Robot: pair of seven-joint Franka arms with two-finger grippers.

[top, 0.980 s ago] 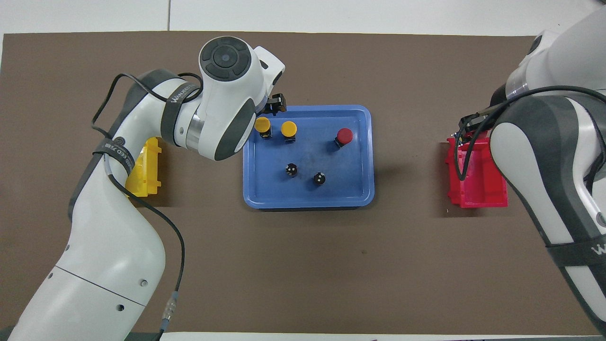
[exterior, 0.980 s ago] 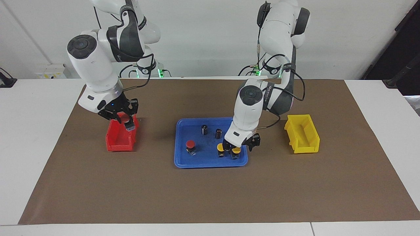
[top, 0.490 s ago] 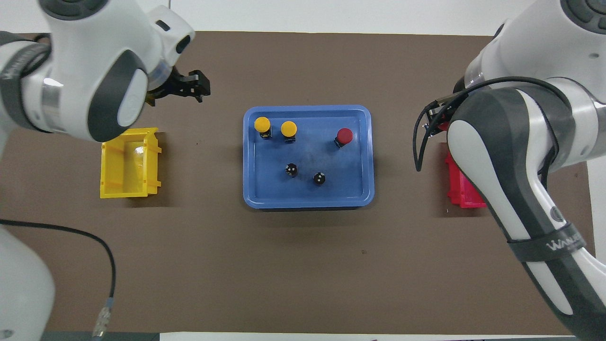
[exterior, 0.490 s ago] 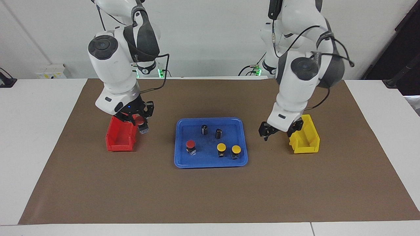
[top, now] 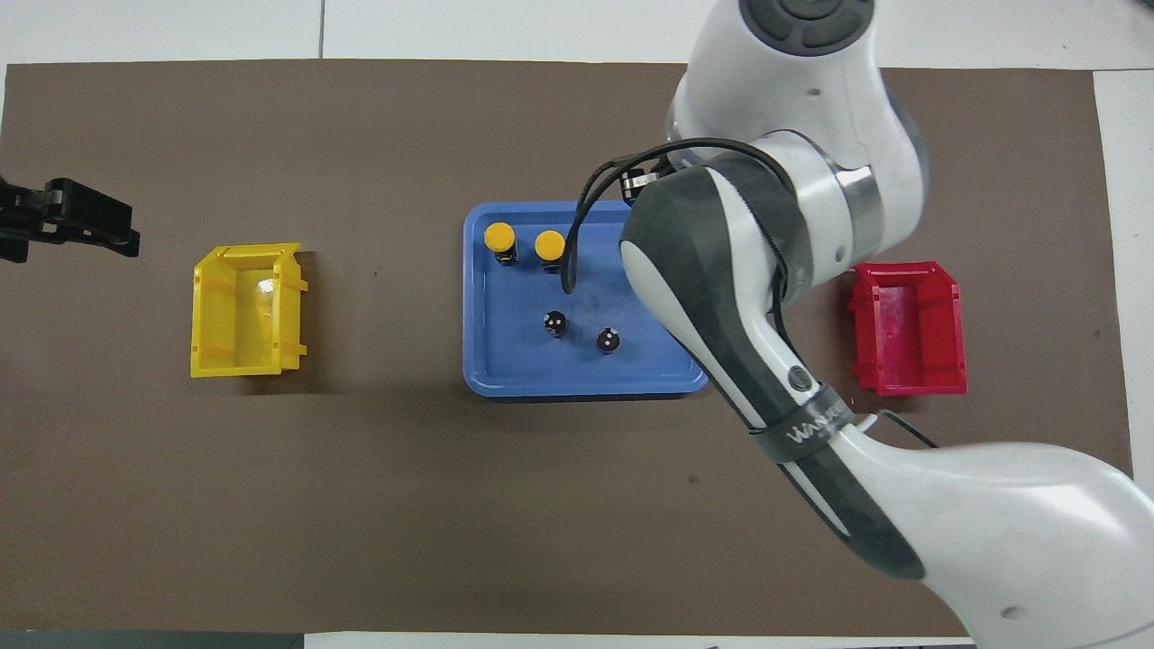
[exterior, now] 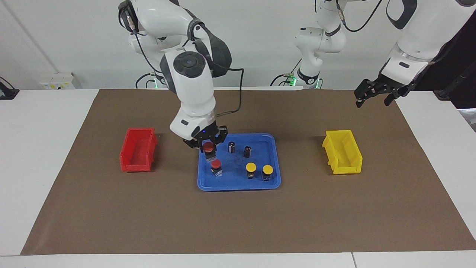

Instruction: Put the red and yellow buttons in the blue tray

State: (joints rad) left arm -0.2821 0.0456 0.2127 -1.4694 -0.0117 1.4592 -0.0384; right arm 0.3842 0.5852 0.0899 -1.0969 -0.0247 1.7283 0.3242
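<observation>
I have a red button [exterior: 208, 147] pinched in the right gripper [exterior: 207, 146], fingers closed on its body, cap toward the camera in the facing view. It hangs over the blue tray [exterior: 238, 184], above the end of the tray toward the right arm's end of the table. The button looks roughly upright, though I cannot tell its tilt exactly. In the overhead view the arm's forearm covers it entirely.

Just below it in the facing view, at about six o'clock from the held one, the second red button [exterior: 215, 166] stands upright on the tray floor, cap up. The two yellow buttons [exterior: 251, 169] stand side by side, also upright, at about three o'clock from that red one in the same view. Two dark cylinders [exterior: 231, 146] with pale-specked black tops stand upright in the tray, nearer to the robots than the yellow pair.

The right arm reaches in from its base with the wrist pointing steeply down over the tray. The red bin [exterior: 137, 154] sits on the brown mat [exterior: 238, 223] toward the right arm's end, the yellow bin [exterior: 343, 151] toward the left arm's end, both well apart from the tray.

The left gripper [exterior: 375, 93] moves high over the mat's edge near the yellow bin, fingers spread wide, holding nothing.
</observation>
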